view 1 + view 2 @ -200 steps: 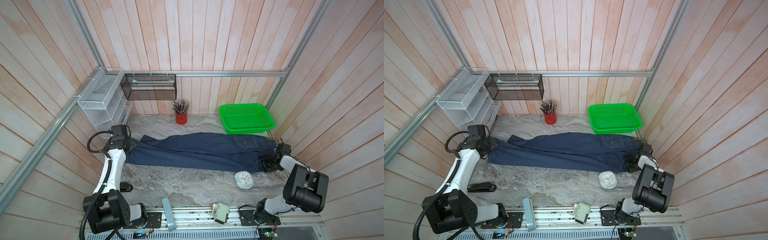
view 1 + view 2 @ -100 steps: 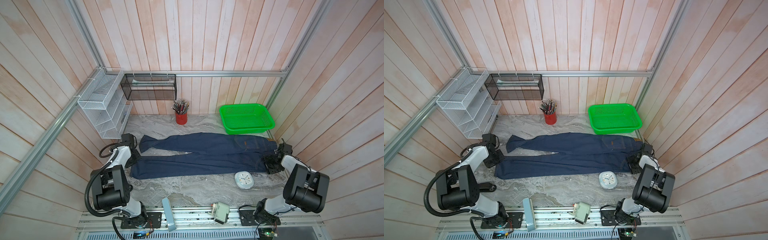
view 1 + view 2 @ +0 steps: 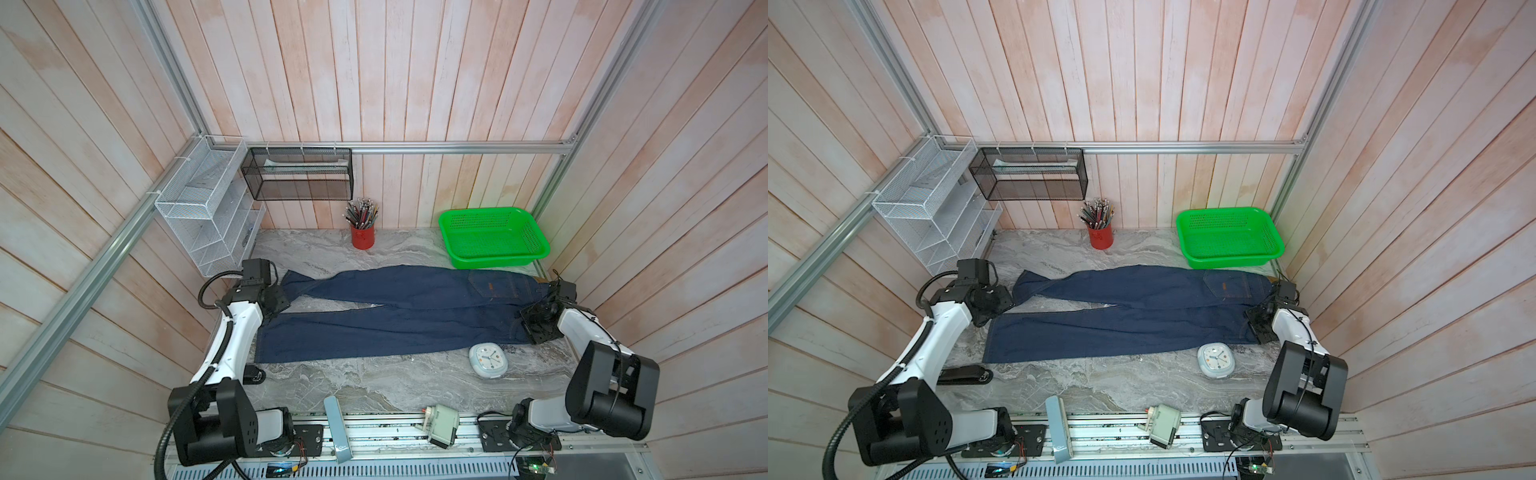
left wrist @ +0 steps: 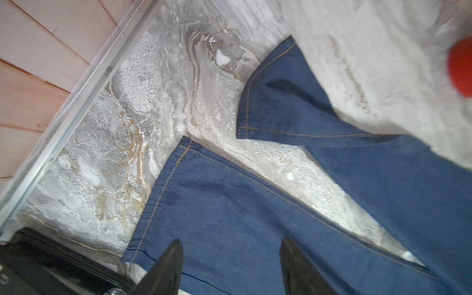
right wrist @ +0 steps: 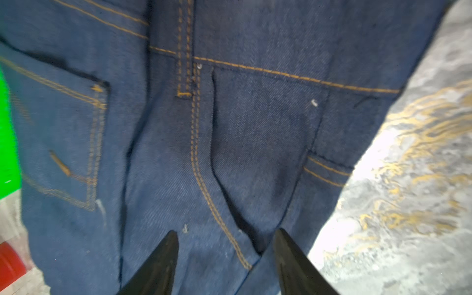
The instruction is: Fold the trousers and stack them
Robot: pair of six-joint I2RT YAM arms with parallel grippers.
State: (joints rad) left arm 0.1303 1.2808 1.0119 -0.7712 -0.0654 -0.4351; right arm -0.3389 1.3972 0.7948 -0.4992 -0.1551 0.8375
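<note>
Left gripper (image 3: 277, 302): is hanging over the hem end of the near leg, its fingers (image 4: 166, 268) standing well apart with only flat denim below them and nothing gripped.
Hems: are pointing toward the left wall. The far leg's hem is lying just beyond the left gripper.
Trousers (image 3: 395, 328): are lying flat on the marble table (image 3: 374, 386), their long axis running left to right. The two legs are splaying in a narrow V that is opening leftward.
Waist: is pointing toward the right wall, just in front of the green basket (image 3: 490, 262).
Back pocket (image 3: 492, 286): is facing up, showing tan stitching and a small tan tab. Any writing on it is too small to read.
Clock (image 3: 488, 360): is sitting just beside the near leg's front edge toward the waist end. Its numerals are too small to read.
Right gripper (image 3: 534, 322): is hovering over the seat by the waistband, its fingers (image 5: 158, 268) spread and clasping nothing.
</note>
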